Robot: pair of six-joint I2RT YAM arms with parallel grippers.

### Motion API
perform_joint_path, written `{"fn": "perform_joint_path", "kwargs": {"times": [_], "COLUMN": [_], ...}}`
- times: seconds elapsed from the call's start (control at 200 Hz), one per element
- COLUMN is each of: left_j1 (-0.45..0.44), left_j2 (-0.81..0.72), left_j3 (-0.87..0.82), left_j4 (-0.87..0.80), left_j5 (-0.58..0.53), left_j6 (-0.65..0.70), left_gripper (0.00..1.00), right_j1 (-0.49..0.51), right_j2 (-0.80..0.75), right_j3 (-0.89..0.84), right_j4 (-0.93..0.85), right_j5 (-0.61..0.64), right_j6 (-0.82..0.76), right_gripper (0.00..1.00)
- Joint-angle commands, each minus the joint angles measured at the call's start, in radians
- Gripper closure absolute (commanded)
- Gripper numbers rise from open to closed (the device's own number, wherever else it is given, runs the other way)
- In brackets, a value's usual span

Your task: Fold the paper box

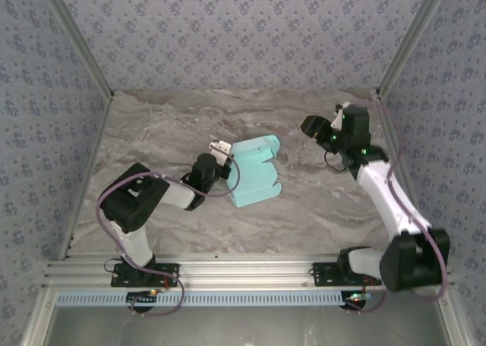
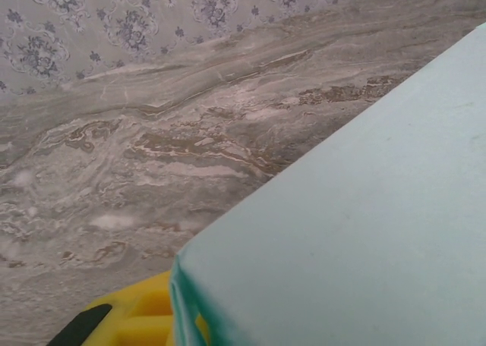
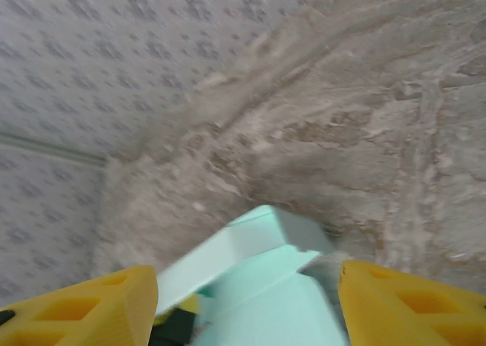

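From above, the paper box (image 1: 253, 175) lies near the middle of the marbled table (image 1: 159, 126), a little left of centre. It is pale mint card, with 1 flap curling up at its far end and a notch on its right edge. The left gripper (image 1: 220, 148) reaches in from the left and touches the box's far left corner. From this height I cannot tell whether its jaws are clamped on the card. The right gripper (image 1: 314, 126) hangs over the far right part of the table, well apart from the box, with bare table between them. Patterned walls (image 1: 228, 27) stand on 3 sides, and a metal rail (image 1: 243, 270) runs along the near edge.

In the left wrist view, a flat mint panel of the box (image 2: 357, 232) covers the lower right. Its corner sits right against 1 yellow finger (image 2: 133, 319) at the bottom edge. The other finger is hidden, so the grip cannot be judged here either.

In the right wrist view, the 2 yellow fingers (image 3: 83, 312) stand wide apart at the bottom corners with nothing between them: this gripper (image 3: 247, 285) is open. Beyond the fingers, the box (image 3: 266, 274) rests on the table.
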Motion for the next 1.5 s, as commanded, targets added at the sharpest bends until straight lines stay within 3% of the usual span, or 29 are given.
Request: {"fn": "perform_joint_path", "kwargs": {"times": [0.0,0.085,0.275,0.475,0.665,0.974,1.244,1.494], "left_j1": [0.061,0.119,0.232,0.251,0.209,0.207,0.207,0.203], "left_j2": [-0.082,-0.107,-0.008,0.155,0.178,0.154,0.153,0.149], "left_j3": [0.017,0.070,0.284,0.486,0.471,0.424,0.416,0.401], "left_j4": [-0.108,-0.191,-0.335,-0.458,-0.475,-0.456,-0.436,-0.404], "left_j5": [0.112,0.226,0.623,0.870,0.843,0.844,0.851,0.824], "left_j6": [0.035,0.042,0.128,0.206,0.267,0.284,0.300,0.291], "left_gripper": [0.81,0.81,0.80,0.80,0.75,0.74,0.73,0.70], "right_j1": [-0.001,0.001,0.020,0.050,0.139,0.325,0.295,0.290], "right_j2": [0.161,0.278,0.408,0.431,0.433,0.531,0.654,0.724], "right_j3": [0.181,0.311,0.474,0.542,0.551,0.546,0.663,0.705], "right_j4": [-0.323,-0.412,-0.472,-0.538,-0.551,-0.533,-0.632,-0.681], "right_j5": [-0.108,-0.123,-0.074,0.045,0.148,0.183,-0.054,-0.154], "right_j6": [-0.358,-0.420,-0.420,-0.445,-0.631,-1.238,-1.336,-1.375], "right_gripper": [0.34,0.34,0.34,0.34,0.33,0.23,0.20,0.34]}}
